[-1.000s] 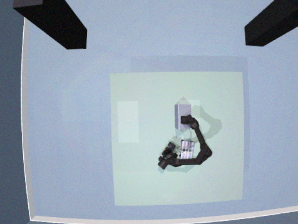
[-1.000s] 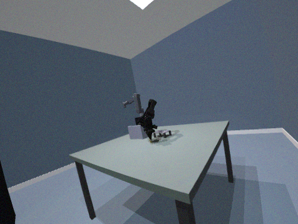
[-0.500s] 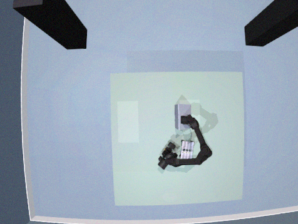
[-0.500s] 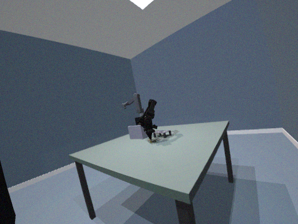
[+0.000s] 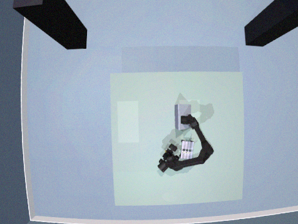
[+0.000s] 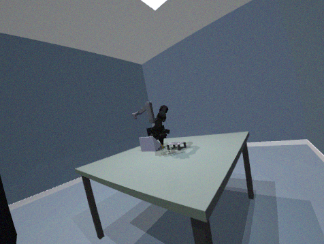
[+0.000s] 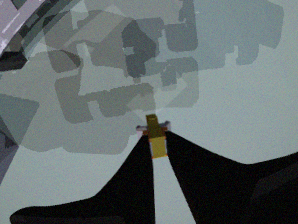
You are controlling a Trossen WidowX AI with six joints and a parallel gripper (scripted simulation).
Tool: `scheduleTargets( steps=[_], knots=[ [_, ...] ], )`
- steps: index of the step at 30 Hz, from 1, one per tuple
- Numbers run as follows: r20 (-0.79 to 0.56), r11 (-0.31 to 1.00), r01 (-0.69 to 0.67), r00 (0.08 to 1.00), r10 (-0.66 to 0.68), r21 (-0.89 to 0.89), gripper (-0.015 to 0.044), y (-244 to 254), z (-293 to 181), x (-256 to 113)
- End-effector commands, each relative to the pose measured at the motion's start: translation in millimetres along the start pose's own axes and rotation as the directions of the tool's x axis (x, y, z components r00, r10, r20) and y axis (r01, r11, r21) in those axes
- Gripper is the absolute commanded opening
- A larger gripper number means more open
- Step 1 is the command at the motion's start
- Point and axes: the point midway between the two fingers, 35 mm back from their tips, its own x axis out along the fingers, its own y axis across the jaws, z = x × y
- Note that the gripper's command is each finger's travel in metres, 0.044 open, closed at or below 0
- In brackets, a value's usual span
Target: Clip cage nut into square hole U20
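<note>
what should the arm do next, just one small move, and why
I'd probably carry the cage nut sideways toward the rail plate, keeping the claw shut. The nut is pinched between both fingertips, while the plate stands off to one side on short legs, so the nut isn't over its holes yet.

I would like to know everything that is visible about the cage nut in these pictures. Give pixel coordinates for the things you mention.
The cage nut (image 7: pixel 158 147) is small, with a yellow, block-like body and grey-pink bits sticking out at both sides near its far end. Its material I cannot tell. The claw (image 7: pixel 156 139) holds it between its two black fingertips, beside the rail plate (image 5: pixel 187 146) (image 6: pixel 177 144), not in a hole.
</note>
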Motion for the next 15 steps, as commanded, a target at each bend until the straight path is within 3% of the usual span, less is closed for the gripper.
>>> scheduleTargets(
  steps=[1,11,15],
  knots=[
    [-0.005,1.0,-0.006,1.0,0.006,-0.005,0.0029,2,0,-9],
    [-0.006,1.0,-0.005,1.0,0.005,-0.001,0.0029,0,1,-32],
    [-0.011,0.997,-0.002,1.0,0.003,0.079,0.0029,4,17,-34]
  ],
)
